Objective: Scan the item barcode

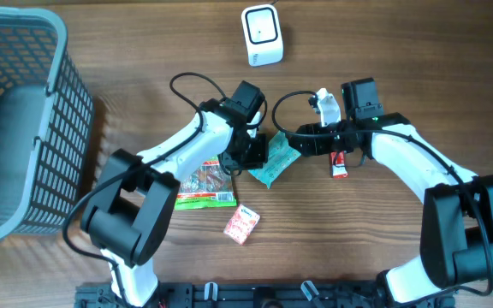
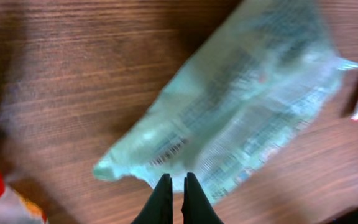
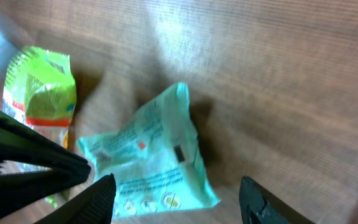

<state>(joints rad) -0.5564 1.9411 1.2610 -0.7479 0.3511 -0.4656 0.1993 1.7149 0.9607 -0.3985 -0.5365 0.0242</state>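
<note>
Teal packet point(image 2: 241, 112), barcode point(image 2: 166, 149) unseen overhead, faces left wrist; left fingers point(image 2: 161, 196) pinch it, right fingers point(image 3: 95, 202) open.

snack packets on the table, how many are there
4: a teal plastic packet at the centre, a green-and-red packet left of it, a small red-and-white packet nearer the front edge, and a slim red packet to the right. Others may be hidden.

Both arms crowded the teal packet point(image 1: 274, 159): left fingers point(image 2: 162, 199) at its left edge, right fingers point(image 3: 263, 202) spread wide just beside it. A red tube point(image 1: 339, 164) blocked the right flank. Green packet point(image 1: 204, 186) and small red packet point(image 1: 241, 224) (near each other) cluttered front-left. Bare table point(image 1: 383, 60) lay open toward the scanner point(image 1: 262, 34). The basket point(image 1: 67, 111) walled the far left.
</note>
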